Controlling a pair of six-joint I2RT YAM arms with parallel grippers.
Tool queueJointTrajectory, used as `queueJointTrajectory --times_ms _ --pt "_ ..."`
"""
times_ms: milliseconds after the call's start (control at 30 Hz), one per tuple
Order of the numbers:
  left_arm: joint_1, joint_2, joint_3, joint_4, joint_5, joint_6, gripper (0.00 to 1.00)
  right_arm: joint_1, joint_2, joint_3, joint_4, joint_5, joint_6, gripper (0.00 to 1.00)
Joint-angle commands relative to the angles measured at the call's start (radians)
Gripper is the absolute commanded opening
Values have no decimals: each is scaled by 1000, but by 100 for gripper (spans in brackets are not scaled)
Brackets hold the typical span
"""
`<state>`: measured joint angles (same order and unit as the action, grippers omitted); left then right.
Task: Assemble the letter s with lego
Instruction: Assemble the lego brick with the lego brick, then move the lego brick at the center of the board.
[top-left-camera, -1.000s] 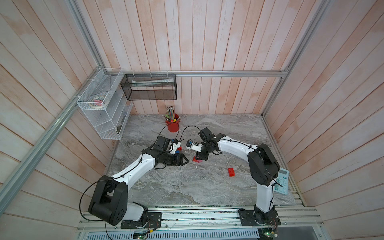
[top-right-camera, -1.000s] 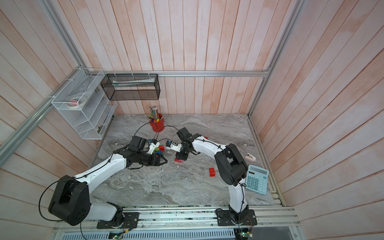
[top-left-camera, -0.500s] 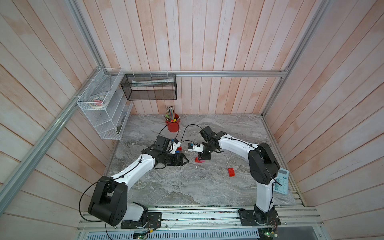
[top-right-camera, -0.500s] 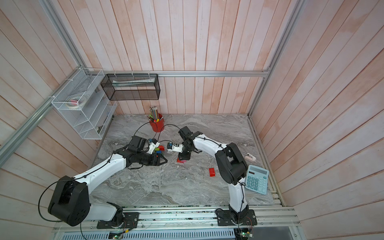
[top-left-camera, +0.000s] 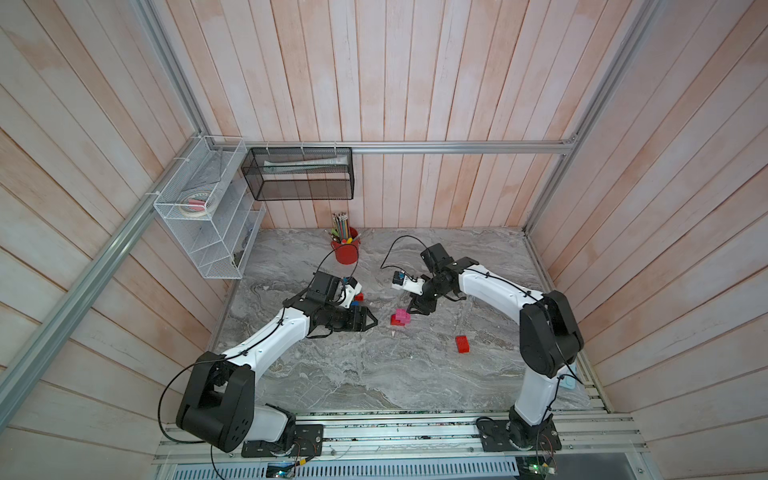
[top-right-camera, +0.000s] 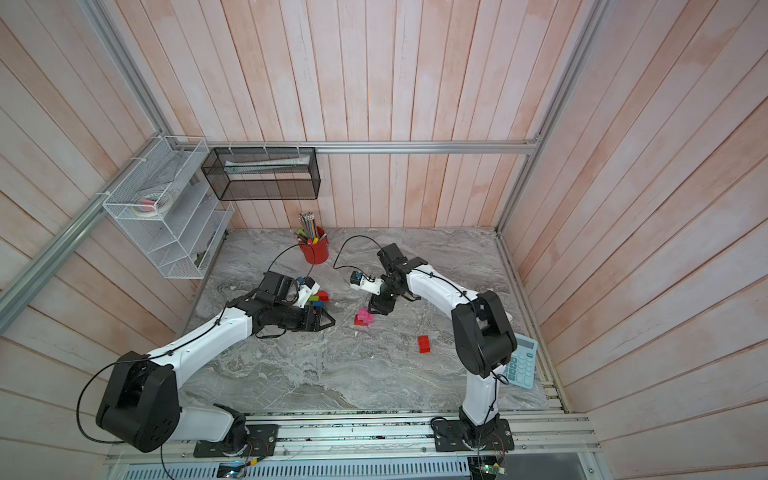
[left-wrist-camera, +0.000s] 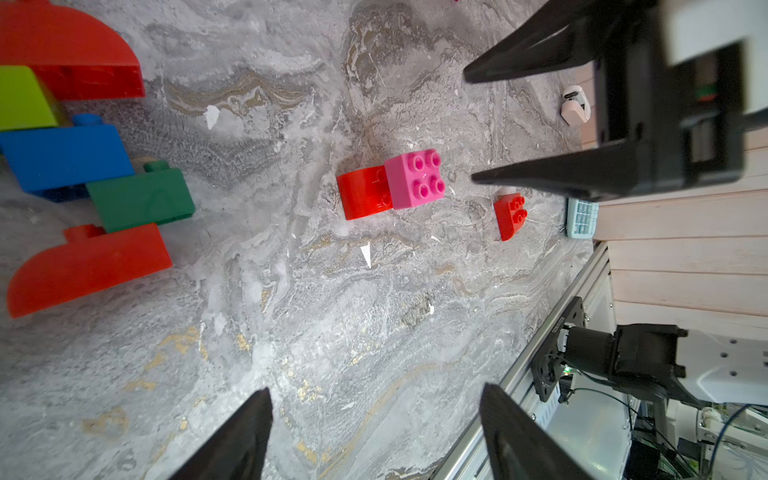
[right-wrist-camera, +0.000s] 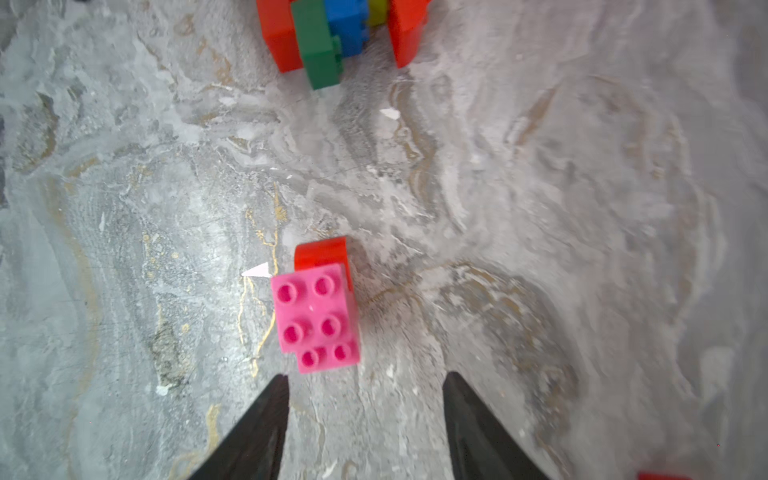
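- Lego bricks (top-left-camera: 401, 318) lie in four places on the grey marble table (top-left-camera: 374, 382).
- Near the middle, two pink bricks (right-wrist-camera: 316, 316) are joined with a small step between them. A red rounded brick (right-wrist-camera: 322, 253) touches one side of them.
- The right gripper (right-wrist-camera: 365, 376) is just beside the pink bricks. Its jaws are apart, nothing is between them, and the fingertips (right-wrist-camera: 278, 386) do not touch the bricks.
- A cluster (left-wrist-camera: 141, 199) of red, lime green, blue and dark green pieces, pressed together, lies beside the left arm, between it and the red pencil cup (top-right-camera: 316, 251).
- The left gripper (left-wrist-camera: 374, 390) is low over bare marble, near the cluster. Its jaws stand wide apart and hold nothing.
- A single red brick (top-left-camera: 462, 344) lies alone, well apart from both groups, toward the right arm's base.
- A light blue calculator (top-right-camera: 521, 361) sits at the table edge beside the right arm.
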<state>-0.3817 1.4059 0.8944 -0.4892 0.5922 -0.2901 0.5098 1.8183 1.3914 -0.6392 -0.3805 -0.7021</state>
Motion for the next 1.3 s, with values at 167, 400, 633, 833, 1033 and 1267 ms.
queueJointTrajectory --times_ms 167,400,633,833,1033,1267 --pt "-15 14 34 96 38 -47 82 -151 -65 -64 55 1 17 62" --pt "-47 56 76 118 31 -46 82 -247 -19 -58 114 61 16 62" --pt "-64 85 96 139 26 -45 83 -308 89 -16 162 152 33 63" --pt "-63 97 110 140 26 -32 86 -342 193 75 169 148 11 63" --pt "-64 112 120 143 29 -28 87 -346 294 189 138 95 -3 63" --pt "-62 126 128 146 34 -22 87 -344 375 297 71 -1 -27 63"
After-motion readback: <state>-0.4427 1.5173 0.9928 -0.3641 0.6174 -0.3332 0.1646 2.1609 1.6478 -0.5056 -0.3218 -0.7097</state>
